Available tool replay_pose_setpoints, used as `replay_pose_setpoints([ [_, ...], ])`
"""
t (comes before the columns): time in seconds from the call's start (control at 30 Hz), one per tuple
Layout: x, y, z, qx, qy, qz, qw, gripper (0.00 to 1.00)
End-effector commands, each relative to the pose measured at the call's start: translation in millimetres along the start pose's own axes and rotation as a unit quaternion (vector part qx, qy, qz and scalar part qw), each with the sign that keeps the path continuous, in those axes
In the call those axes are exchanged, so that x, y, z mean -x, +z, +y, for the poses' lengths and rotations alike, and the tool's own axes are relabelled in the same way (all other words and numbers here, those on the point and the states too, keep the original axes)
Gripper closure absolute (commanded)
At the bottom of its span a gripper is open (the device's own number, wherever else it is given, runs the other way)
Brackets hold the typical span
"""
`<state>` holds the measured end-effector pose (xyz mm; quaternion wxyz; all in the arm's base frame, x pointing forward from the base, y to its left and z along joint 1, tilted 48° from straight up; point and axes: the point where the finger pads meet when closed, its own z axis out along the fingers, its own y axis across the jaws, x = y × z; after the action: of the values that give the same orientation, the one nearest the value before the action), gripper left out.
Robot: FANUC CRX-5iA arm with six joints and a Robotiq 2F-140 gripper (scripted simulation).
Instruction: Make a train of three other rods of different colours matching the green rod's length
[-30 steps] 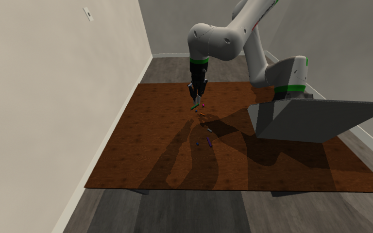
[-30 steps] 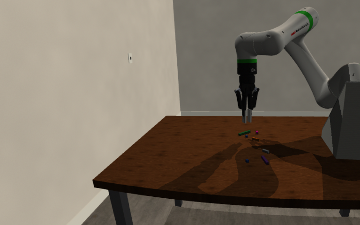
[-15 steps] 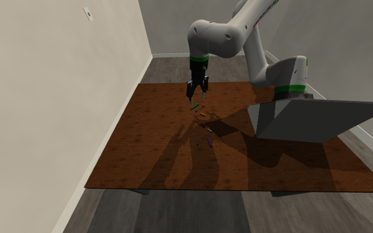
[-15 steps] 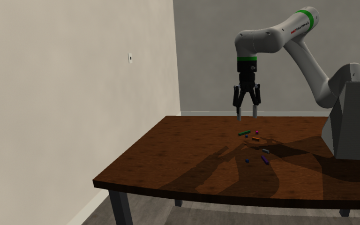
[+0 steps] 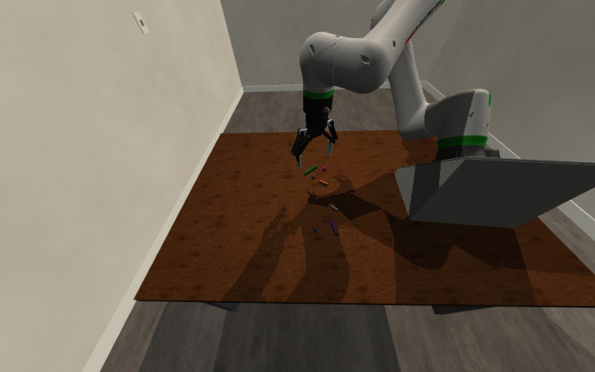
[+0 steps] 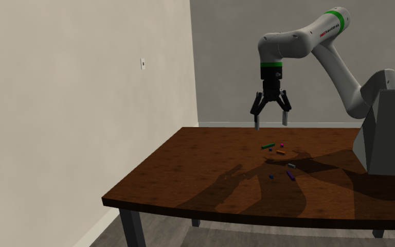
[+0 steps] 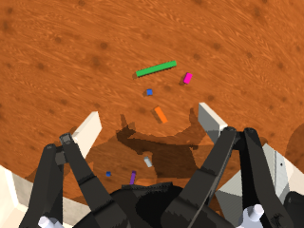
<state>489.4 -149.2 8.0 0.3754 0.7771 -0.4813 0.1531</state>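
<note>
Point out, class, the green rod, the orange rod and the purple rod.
green rod (image 6: 268,145): exterior view, middle of its length.
orange rod (image 7: 161,114): wrist view, its centre.
purple rod (image 5: 334,226): top view, mid-length.

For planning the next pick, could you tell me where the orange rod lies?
In the top view the orange rod lies near the table's far middle, between the green rod and grey rod.

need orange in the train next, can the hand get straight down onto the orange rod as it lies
Probably yes. The hand hangs open and empty above the table, and the orange rod lies flat by itself. Its nearest neighbours, a blue rod and the magenta rod, look clear of it.
</note>
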Motion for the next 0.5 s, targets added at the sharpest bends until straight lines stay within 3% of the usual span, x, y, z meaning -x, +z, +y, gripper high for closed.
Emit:
replay_pose_setpoints([
  [0.0, 41, 2, -11, -0.003, -0.034, -0.002, 0.999, 0.00],
  [0.17, 88, 7, -20, -0.004, -0.074, -0.003, 0.997, 0.00],
  [0.23, 88, 7, -20, -0.004, -0.074, -0.003, 0.997, 0.00],
  [0.27, 116, 10, -22, -0.004, -0.098, -0.003, 0.995, 0.00],
  [0.47, 168, 19, -21, -0.001, -0.142, -0.001, 0.990, 0.00],
])
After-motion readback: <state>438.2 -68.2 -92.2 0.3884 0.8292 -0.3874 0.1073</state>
